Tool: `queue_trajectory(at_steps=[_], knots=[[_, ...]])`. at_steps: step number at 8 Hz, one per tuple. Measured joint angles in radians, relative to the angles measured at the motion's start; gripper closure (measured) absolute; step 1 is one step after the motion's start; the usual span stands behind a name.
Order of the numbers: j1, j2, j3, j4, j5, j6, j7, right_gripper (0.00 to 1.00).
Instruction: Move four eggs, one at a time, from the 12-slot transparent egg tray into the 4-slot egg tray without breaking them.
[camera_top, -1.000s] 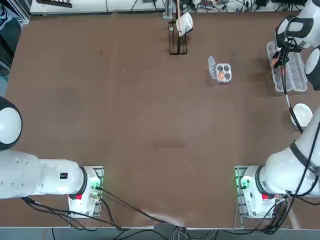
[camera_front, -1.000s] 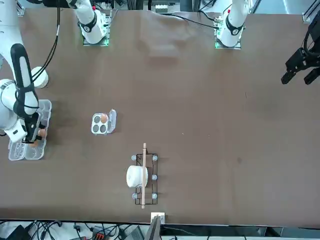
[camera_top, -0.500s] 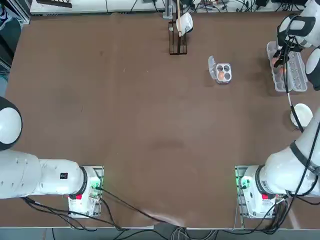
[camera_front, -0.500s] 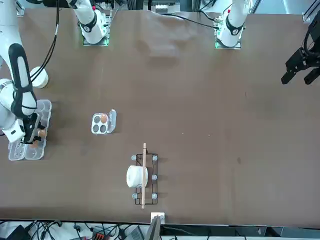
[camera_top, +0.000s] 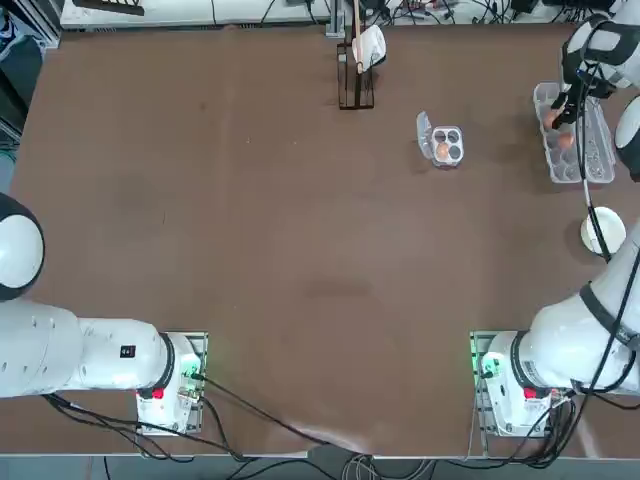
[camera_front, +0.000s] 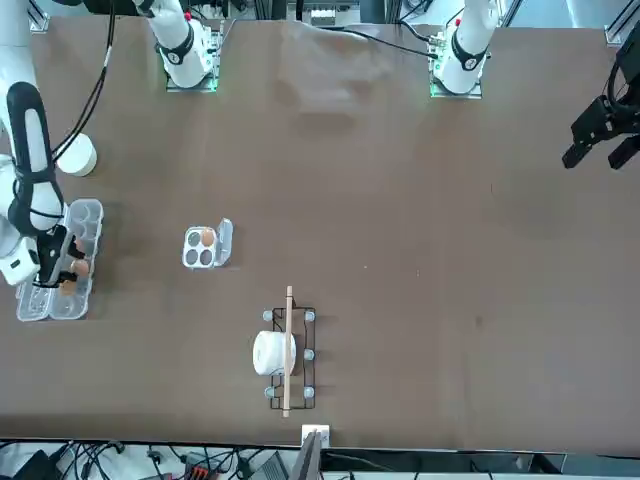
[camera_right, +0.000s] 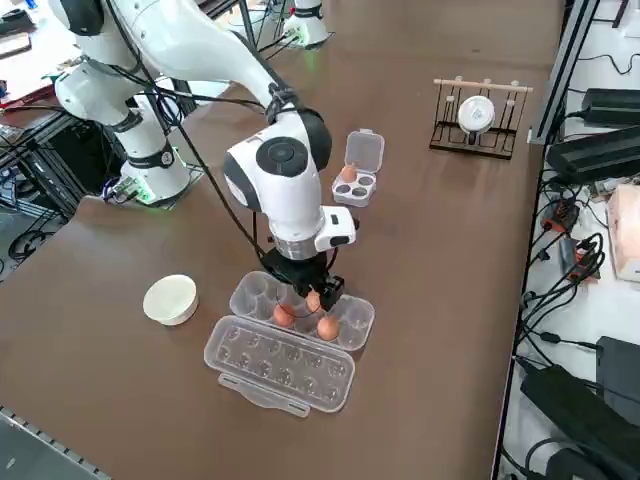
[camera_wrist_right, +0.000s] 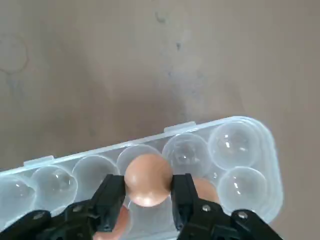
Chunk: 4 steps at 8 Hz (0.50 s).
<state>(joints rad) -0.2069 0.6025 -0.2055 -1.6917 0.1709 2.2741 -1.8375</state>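
Observation:
My right gripper (camera_wrist_right: 147, 194) is shut on one orange-brown egg (camera_wrist_right: 147, 179) and holds it a little above the 12-slot transparent egg tray (camera_wrist_right: 235, 145). From the right side, the gripper (camera_right: 313, 298) hangs over the tray (camera_right: 250, 293) with two more eggs (camera_right: 284, 316) (camera_right: 327, 326) resting in cups below it. The tray's lid (camera_right: 280, 365) lies open. From overhead, the gripper (camera_top: 557, 117) is at the far right. The 4-slot egg tray (camera_top: 454, 138) sits left of it with one egg (camera_top: 441, 150) in a cup and its small lid open.
A round white bowl (camera_top: 602, 230) stands near the long tray on the robot's side. A black wire rack with a white roll (camera_top: 366, 47) stands at the table's far edge. Bare brown table lies between the two trays.
The right gripper has risen from the long tray with the egg between its fingers; the wrist shifted slightly toward the table's far right corner.

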Motion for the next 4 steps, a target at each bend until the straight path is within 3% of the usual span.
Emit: queue_trajectory(at_steps=[4], knots=[[0.008, -0.088, 0.004, 0.017, 0.026, -0.164, 0.198, 0.45]])
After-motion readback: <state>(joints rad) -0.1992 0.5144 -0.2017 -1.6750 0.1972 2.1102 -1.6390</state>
